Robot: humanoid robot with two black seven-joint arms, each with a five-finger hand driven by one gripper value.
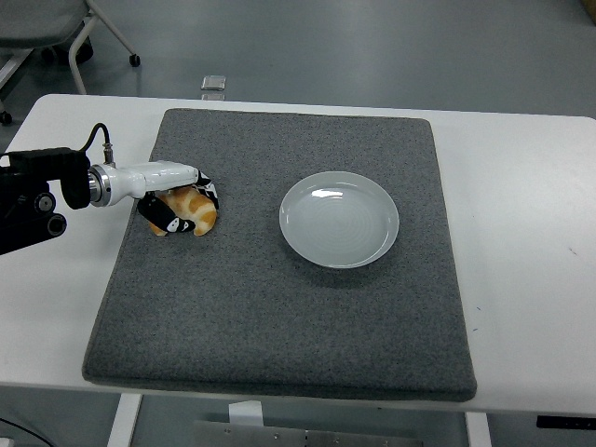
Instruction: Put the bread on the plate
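A golden-brown bread (194,212) lies on the left part of the grey mat (279,307). My left hand (179,207) reaches in from the left edge and its black and white fingers are curled around the bread, which still rests on the mat. A white round plate (339,219) sits empty on the mat to the right of the bread, about a hand's length away. My right arm is out of view.
The mat covers most of the white table (521,233). An office chair base (84,37) stands on the floor at the far left. A small grey object (214,86) lies on the floor behind the table.
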